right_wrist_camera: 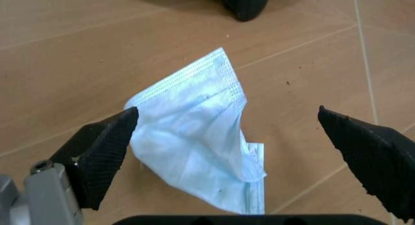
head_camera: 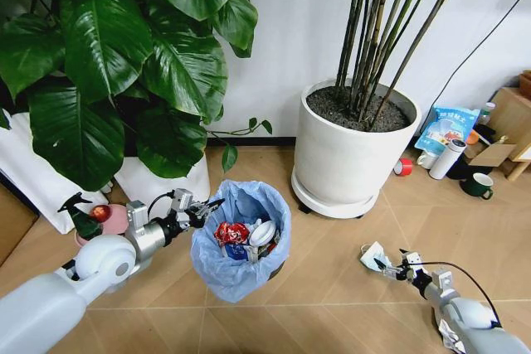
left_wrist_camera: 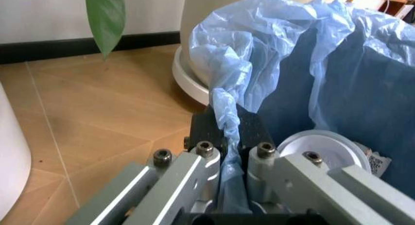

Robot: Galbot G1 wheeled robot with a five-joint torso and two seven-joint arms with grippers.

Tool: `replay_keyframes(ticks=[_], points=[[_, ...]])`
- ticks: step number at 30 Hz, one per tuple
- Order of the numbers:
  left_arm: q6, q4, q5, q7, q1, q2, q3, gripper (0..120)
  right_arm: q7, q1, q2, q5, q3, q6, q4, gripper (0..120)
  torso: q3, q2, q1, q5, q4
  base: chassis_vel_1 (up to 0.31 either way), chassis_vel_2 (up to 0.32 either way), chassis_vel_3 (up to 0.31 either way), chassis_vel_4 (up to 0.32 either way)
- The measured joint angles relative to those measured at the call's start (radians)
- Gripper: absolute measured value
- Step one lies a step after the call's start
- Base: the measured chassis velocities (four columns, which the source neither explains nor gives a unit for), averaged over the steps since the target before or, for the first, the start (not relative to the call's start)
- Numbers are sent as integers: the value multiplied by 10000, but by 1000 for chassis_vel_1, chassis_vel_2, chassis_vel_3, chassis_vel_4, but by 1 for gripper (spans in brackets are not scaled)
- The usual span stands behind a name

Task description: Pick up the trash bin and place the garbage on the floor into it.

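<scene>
**While the left holds the bin, the right lines up on a mask**

With the trash bin (head_camera: 241, 242) pinched by its rim, I have the left gripper (head_camera: 202, 210) clamped on the light-blue bag liner (left_wrist_camera: 228, 123) at the bin's left edge; the left wrist view shows the plastic squeezed between the closed fingers. Inside the bin I can see a crumpled red wrapper (head_camera: 230, 232), a white lid (head_camera: 262, 233) and a small carton, so some of the garbage is already collected.

My right gripper (head_camera: 383, 264) sits low over the floor (head_camera: 332, 288), to the right of the bin and in front of the big white plant pot (head_camera: 353, 155). Its jaws stand wide open, straddling a crumpled pale-blue face mask (right_wrist_camera: 194, 137) that lies flat on the planks between the two black fingertips (right_wrist_camera: 104, 147).

I judge this as the pick-up step for that piece. The next move calls for dropping straight down and closing on the mask's raised fold (thin fabric, easy to skate over), then carrying it across to the bin's mouth.
</scene>
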Motion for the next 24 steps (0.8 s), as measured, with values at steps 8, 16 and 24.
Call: replay_keyframes(ticks=[8, 16, 24], points=[[0, 50, -48, -1, -42, 10, -1, 0, 73, 525, 295, 58, -453, -16, -567, 100, -1, 0, 0, -1, 2, 0, 0, 0, 0], [0, 89, -105, -2, -52, 10, -27, 0, 323, 1172, 759, -38, -810, -4, -1687, 86, 0, 0, 0, 1, 0, 0, 0, 0, 0], [0, 136, -108, 7, -106, -29, 6, 0, 404, 1381, 870, -33, -1008, 1, -1895, 57, 0, 1, 0, 0, 1, 0, 0, 0, 0]])
